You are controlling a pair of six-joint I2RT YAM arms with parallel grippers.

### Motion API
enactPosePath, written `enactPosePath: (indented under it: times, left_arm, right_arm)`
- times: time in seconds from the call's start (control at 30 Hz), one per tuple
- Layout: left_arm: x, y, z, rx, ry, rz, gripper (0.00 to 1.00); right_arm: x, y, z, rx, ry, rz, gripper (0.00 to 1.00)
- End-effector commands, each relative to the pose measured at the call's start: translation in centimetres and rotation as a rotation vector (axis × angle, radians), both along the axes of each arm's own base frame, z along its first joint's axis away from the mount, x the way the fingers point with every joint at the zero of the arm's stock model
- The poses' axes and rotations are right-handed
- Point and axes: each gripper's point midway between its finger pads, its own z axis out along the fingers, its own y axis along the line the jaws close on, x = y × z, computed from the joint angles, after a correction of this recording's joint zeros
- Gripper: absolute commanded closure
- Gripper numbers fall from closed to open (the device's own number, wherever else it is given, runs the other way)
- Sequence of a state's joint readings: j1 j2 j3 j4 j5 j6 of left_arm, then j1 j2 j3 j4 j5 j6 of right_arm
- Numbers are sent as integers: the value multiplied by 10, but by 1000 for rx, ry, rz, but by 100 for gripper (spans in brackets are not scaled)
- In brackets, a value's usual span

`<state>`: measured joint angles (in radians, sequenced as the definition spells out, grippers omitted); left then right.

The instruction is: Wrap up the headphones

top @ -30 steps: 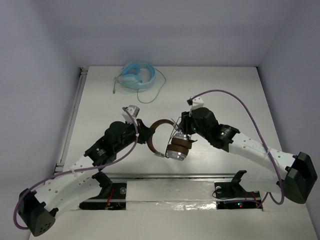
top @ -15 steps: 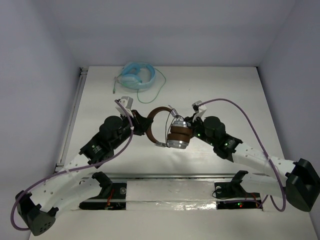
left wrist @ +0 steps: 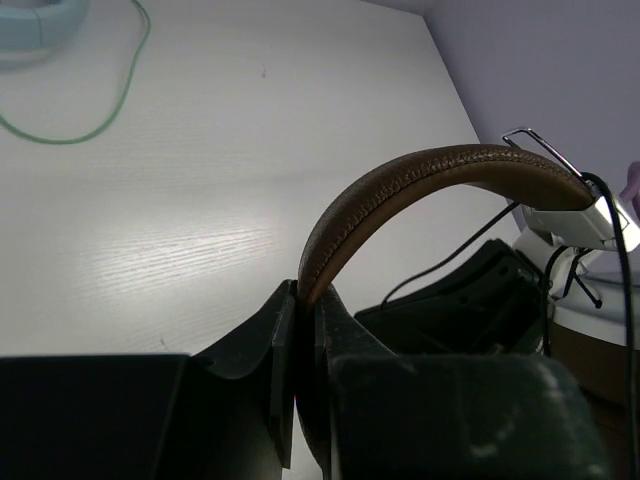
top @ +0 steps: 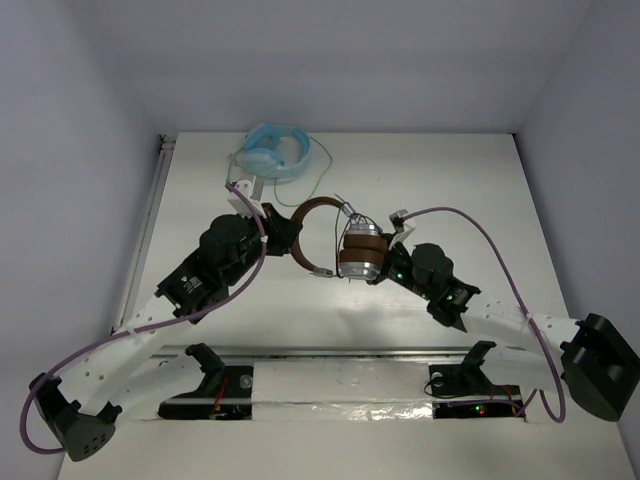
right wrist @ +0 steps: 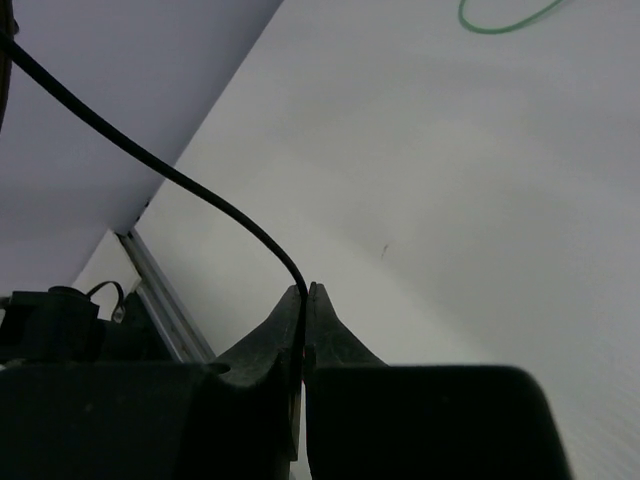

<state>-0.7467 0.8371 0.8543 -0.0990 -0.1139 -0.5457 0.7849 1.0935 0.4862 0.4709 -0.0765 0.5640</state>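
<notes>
The headphones, with a brown headband (top: 308, 211) and stacked silver ear cups with brown pads (top: 359, 256), are held in the middle of the table. My left gripper (top: 291, 244) is shut on the headband's left part; in the left wrist view the jaws (left wrist: 305, 296) pinch the brown band (left wrist: 420, 173). My right gripper (top: 388, 264) sits just right of the ear cups and is shut on the thin black cable (right wrist: 170, 176), which runs up and left out of its fingertips (right wrist: 305, 291). Cable strands lie around the cups.
The light blue headphones (top: 272, 160) with a greenish cable (top: 316, 172) lie at the back of the table, just beyond the left gripper; they also show in the left wrist view (left wrist: 35, 22). A metal rail (top: 150, 225) runs along the table's left edge.
The left arm has carried the headphones toward the back of the table. The right gripper has turned and shut on the cable.
</notes>
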Motion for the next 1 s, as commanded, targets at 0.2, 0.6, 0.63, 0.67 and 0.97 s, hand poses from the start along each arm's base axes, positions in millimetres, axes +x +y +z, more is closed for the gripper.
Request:
enactPosePath:
  times: [0.2, 0.6, 0.63, 0.67, 0.97]
  left_arm:
    - [44, 17, 62, -123, -118, 231, 100]
    - [114, 13, 49, -202, -158, 478, 100]
    - [119, 18, 47, -197, -170, 501, 100]
    - [121, 17, 43, -194, -164, 508, 100]
    - [123, 17, -3, -191, -140, 503, 100]
  right_arm:
    - [-15, 8, 17, 284, 93, 36, 100]
    - [-40, 18, 56, 665, 253, 194, 100]
    - [-40, 18, 56, 676, 264, 191, 100]
    - [-40, 15, 54, 689, 274, 183, 100]
    - [-43, 6, 82, 830, 283, 197, 100]
